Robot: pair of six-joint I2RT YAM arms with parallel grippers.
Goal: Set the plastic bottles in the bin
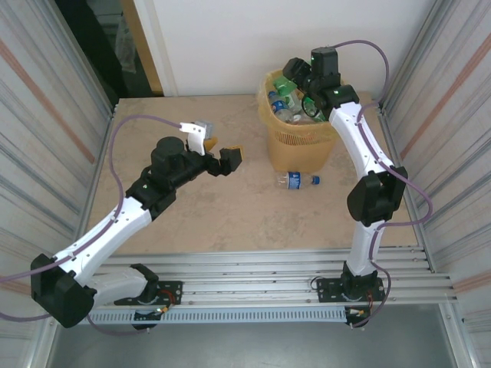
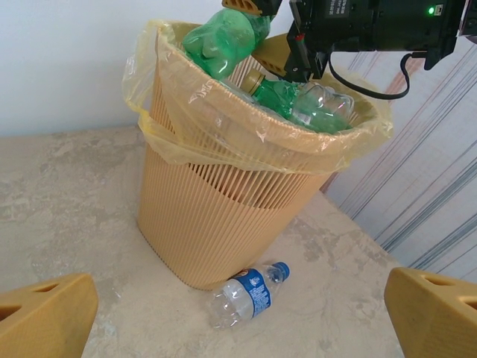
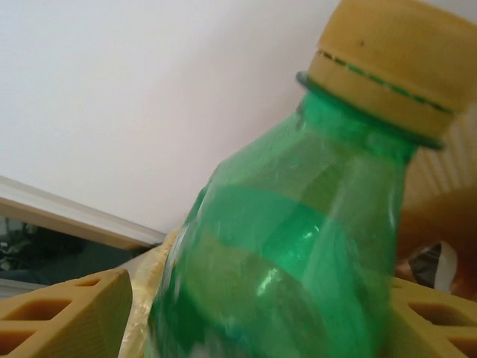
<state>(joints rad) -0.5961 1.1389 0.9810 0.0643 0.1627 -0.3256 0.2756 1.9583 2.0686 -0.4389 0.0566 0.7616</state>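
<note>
At six o'clock of the bin (image 1: 295, 149) a clear bottle (image 1: 295, 181) lies three-to-nine on the tabletop (image 1: 207, 226), three o'clock of the wide, seemingly nearer left end effector (image 1: 221, 146); the right end effector (image 3: 253, 321) brackets a green bottle (image 3: 298, 224), grip unclear.

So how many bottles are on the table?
1: a blue-labelled bottle lying on its side just in front of the bin. Others may hide behind the bin.

Upper centre of the left wrist view: green bottles (image 2: 223, 37) above a translucent yellow bag (image 2: 186, 112) and a yellow-beige bin (image 2: 216, 224) with fine vertical ribbing. Lower centre: a clear bottle (image 2: 242, 294) with blue label and blue cap on the mottled beige table (image 2: 74, 194). Grey striped wall panels (image 1: 46, 115) edge the top view.
</note>
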